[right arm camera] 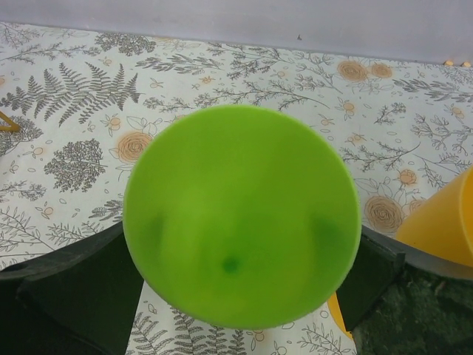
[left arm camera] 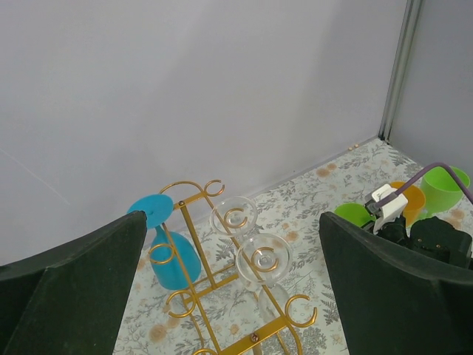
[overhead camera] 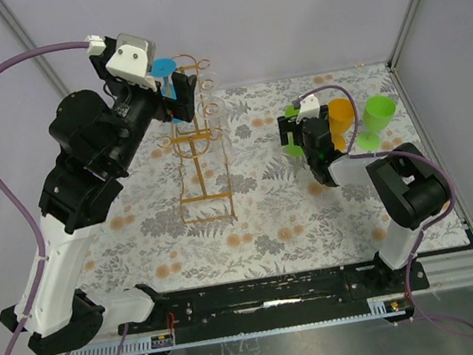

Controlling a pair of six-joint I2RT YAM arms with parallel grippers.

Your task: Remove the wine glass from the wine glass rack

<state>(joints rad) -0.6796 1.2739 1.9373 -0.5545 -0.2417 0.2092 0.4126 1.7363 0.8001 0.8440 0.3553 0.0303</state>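
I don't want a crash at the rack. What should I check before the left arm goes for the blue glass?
1. Left gripper open, nothing between its fingers: ok.
2. Blue glass hanging upside down from the rack, ahead of that gripper: ok.
3. Clear glasses on the other rail, apart from the blue one: ok.
4. Right gripper free of the green glass: cannot tell; the bowl hides any contact.
5. Right arm away from the rack, beside the orange glass: ok.
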